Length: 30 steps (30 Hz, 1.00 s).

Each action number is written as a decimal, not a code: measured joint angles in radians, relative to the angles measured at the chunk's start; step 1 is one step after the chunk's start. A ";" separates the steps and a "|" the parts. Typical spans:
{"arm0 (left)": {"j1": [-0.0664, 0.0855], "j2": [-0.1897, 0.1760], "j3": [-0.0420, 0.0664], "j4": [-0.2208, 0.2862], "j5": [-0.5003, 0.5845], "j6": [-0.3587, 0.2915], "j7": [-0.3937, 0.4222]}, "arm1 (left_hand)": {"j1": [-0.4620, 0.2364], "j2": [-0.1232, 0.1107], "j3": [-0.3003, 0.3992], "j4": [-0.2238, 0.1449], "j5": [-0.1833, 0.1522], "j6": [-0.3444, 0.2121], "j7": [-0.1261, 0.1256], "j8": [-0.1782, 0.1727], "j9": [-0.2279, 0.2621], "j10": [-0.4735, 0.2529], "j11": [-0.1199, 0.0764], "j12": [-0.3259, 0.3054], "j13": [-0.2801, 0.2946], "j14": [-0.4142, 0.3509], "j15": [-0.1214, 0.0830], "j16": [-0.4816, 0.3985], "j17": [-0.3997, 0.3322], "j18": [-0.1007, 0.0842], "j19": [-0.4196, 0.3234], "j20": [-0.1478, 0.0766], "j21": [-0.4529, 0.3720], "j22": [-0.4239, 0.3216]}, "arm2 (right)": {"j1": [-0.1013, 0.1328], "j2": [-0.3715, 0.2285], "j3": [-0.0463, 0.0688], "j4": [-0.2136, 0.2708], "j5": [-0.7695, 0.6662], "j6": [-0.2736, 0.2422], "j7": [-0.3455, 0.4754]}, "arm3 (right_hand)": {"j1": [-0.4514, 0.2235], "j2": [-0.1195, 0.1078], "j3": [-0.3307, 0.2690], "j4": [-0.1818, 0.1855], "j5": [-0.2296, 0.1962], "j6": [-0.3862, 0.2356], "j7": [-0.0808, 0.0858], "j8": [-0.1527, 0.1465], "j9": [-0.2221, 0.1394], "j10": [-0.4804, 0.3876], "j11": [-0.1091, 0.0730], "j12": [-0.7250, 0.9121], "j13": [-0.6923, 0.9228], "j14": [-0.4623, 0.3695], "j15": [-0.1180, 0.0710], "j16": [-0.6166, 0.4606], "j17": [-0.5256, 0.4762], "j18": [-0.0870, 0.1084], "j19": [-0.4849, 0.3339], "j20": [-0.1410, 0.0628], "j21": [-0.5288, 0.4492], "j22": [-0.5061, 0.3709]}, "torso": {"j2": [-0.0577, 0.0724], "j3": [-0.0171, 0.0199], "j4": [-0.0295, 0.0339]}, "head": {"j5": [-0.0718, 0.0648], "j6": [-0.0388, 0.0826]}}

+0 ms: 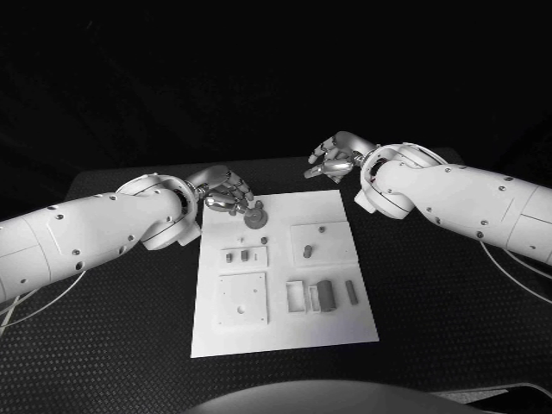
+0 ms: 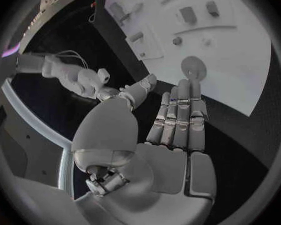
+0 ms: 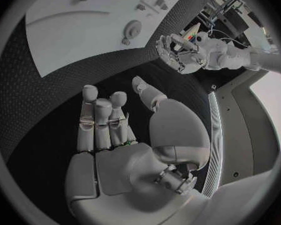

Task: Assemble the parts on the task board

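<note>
The white task board (image 1: 304, 332) lies in the middle of the black table. A round grey disc part (image 1: 255, 219) lies at its far left end. My left hand (image 1: 230, 194) hovers at that corner, holding nothing. Its straight fingers (image 2: 181, 110) end just short of the disc (image 2: 193, 67); whether they touch it I cannot tell. My right hand (image 1: 338, 157) hangs beyond the board's far right corner, over the bare table. In the right wrist view the hand (image 3: 115, 130) is empty, fingers extended and thumb apart, and the disc (image 3: 132, 29) lies well ahead of it.
Small grey pegs (image 1: 307, 252) and two short pieces (image 1: 239, 255) stand mid-board. Two oblong blocks (image 1: 337, 294) lie beside a white tray (image 1: 296, 296) near a square plate (image 1: 242, 298). Black table surrounds the board.
</note>
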 measured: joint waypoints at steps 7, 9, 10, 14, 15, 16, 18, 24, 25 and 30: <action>-0.001 0.036 -0.019 -0.016 -0.216 -0.039 0.031 | -0.012 -0.035 -0.019 0.004 0.000 0.006 0.000 0.007 -0.002 -0.004 -0.005 -0.030 -0.023 0.003 -0.003 -0.011 0.016 0.000 0.009 -0.002 -0.013 -0.015 | 0.000 0.000 0.000 -0.031 0.040 -0.027 0.045 | 0.000 0.000 0.003 -0.003 0.000 0.002 0.003 0.007 0.000 -0.031 0.005 -0.021 -0.016 -0.036 0.008 -0.020 -0.014 -0.008 -0.036 0.013 -0.024 0.000 | 0.000 0.0000 -0.0004 | 0.000 0.006; -0.003 0.048 -0.024 -0.021 -0.257 -0.044 0.037 | -0.009 -0.032 -0.019 0.004 0.000 0.043 0.015 0.028 0.006 0.022 -0.010 -0.030 -0.023 -0.001 0.001 -0.017 0.018 0.000 0.009 -0.002 -0.017 -0.020 | 0.000 0.001 0.000 -0.038 0.068 -0.037 0.068 | 0.000 0.000 0.014 -0.009 0.001 -0.008 0.013 0.007 -0.001 -0.070 0.013 -0.067 -0.044 -0.078 0.016 -0.066 -0.037 -0.014 -0.083 0.025 -0.059 -0.003 | 0.000 0.0001 -0.0002 | 0.000 0.007; -0.003 0.054 -0.028 -0.024 -0.280 -0.047 0.040 | 0.002 -0.021 -0.019 0.003 0.000 0.064 0.020 0.039 0.008 0.048 -0.009 -0.027 -0.022 -0.010 0.006 -0.024 0.020 0.000 0.004 0.003 -0.023 -0.023 | 0.000 0.002 0.000 -0.042 0.088 -0.042 0.085 | -0.003 0.003 0.019 -0.013 0.004 -0.012 0.016 0.007 -0.002 -0.095 0.021 -0.104 -0.069 -0.108 0.024 -0.105 -0.057 -0.014 -0.119 0.035 -0.087 -0.013 | 0.000 -0.0001 -0.0002 | 0.000 0.007; -0.005 0.069 -0.040 -0.035 -0.352 -0.052 0.047 | 0.040 0.000 -0.001 0.002 0.000 0.098 0.020 0.051 0.006 0.100 -0.010 -0.023 -0.023 -0.029 0.014 -0.053 0.025 0.000 -0.008 0.014 -0.037 -0.036 | 0.000 0.008 0.000 -0.048 0.148 -0.055 0.139 | -0.016 0.010 0.045 -0.023 0.004 -0.038 0.020 0.007 -0.002 -0.153 0.041 -0.266 -0.183 -0.214 0.062 -0.280 -0.149 -0.024 -0.254 0.072 -0.205 -0.068 | 0.000 -0.0004 0.0002 | 0.000 0.008; -0.006 0.074 -0.040 -0.039 -0.369 -0.053 0.049 | 0.043 0.003 0.002 0.000 0.000 0.100 0.020 0.051 0.004 0.105 -0.011 -0.023 -0.025 -0.029 0.014 -0.053 0.027 0.000 -0.008 0.014 -0.037 -0.038 | 0.000 0.009 0.000 -0.049 0.161 -0.057 0.151 | -0.020 0.012 0.051 -0.024 0.004 -0.039 0.021 0.007 -0.001 -0.156 0.043 -0.306 -0.215 -0.232 0.075 -0.326 -0.173 -0.034 -0.280 0.081 -0.232 -0.083 | 0.001 -0.0003 0.0002 | 0.000 0.008; -0.006 0.077 -0.041 -0.042 -0.385 -0.053 0.050 | 0.047 0.007 0.006 0.000 0.000 0.107 0.017 0.054 0.003 0.109 -0.015 -0.023 -0.026 -0.029 0.014 -0.057 0.029 0.000 -0.008 0.014 -0.037 -0.039 | 0.000 0.011 0.000 -0.051 0.175 -0.060 0.163 | -0.023 0.010 0.056 -0.028 0.008 -0.041 0.022 0.006 -0.001 -0.157 0.044 -0.348 -0.247 -0.259 0.089 -0.373 -0.199 -0.039 -0.306 0.089 -0.258 -0.097 | 0.001 -0.0001 0.0002 | 0.000 0.008; -0.007 0.084 -0.041 -0.047 -0.419 -0.053 0.053 | 0.054 0.005 0.007 0.001 0.000 0.120 0.015 0.057 -0.001 0.127 -0.015 -0.029 -0.031 -0.028 0.014 -0.060 0.037 0.000 -0.007 0.014 -0.037 -0.042 | 0.000 0.014 0.000 -0.058 0.206 -0.064 0.190 | -0.024 0.008 0.066 -0.038 0.009 -0.064 0.035 -0.009 -0.002 -0.178 0.066 -0.451 -0.329 -0.308 0.144 -0.503 -0.267 -0.062 -0.382 0.111 -0.326 -0.131 | 0.001 0.0000 0.0002 | 0.000 0.009; -0.022 0.096 -0.043 -0.049 -0.484 -0.044 0.056 | 0.054 0.005 0.007 0.001 0.000 0.136 0.017 0.057 -0.013 0.158 -0.018 -0.048 -0.041 0.027 -0.012 -0.052 0.070 0.000 0.047 -0.008 -0.025 -0.038 | 0.000 0.017 0.000 -0.078 0.283 -0.063 0.233 | -0.034 0.018 0.059 -0.045 0.009 -0.086 0.029 -0.005 0.004 -0.270 0.124 -0.648 -0.495 -0.418 0.252 -0.748 -0.389 -0.124 -0.591 0.153 -0.465 -0.176 | 0.001 0.0001 0.0011 | -0.002 0.011; -0.026 0.098 -0.043 -0.050 -0.491 -0.043 0.056 | 0.055 0.006 0.007 0.001 0.004 0.140 0.015 0.057 -0.015 0.161 -0.020 -0.048 -0.042 0.033 -0.014 -0.052 0.074 0.000 0.053 -0.009 -0.025 -0.038 | 0.000 0.018 0.000 -0.082 0.289 -0.063 0.235 | -0.034 0.019 0.055 -0.041 0.009 -0.087 0.030 -0.003 0.004 -0.276 0.129 -0.667 -0.512 -0.432 0.259 -0.770 -0.401 -0.124 -0.607 0.156 -0.474 -0.177 | 0.001 -0.0002 0.0012 | -0.002 0.013; -0.047 0.117 -0.044 -0.070 -0.516 -0.043 0.060 | 0.058 0.009 0.007 0.001 0.010 0.143 0.017 0.057 -0.029 0.175 -0.024 -0.075 -0.053 0.075 -0.028 -0.044 0.110 0.000 0.098 -0.024 -0.007 -0.032 | 0.000 0.024 0.000 -0.089 0.314 -0.059 0.244 | -0.032 0.021 0.037 -0.029 0.009 -0.098 0.027 0.012 0.004 -0.249 0.144 -0.737 -0.596 -0.448 0.279 -0.845 -0.448 -0.139 -0.640 0.164 -0.494 -0.170 | 0.000 -0.0007 0.0022 | -0.002 0.019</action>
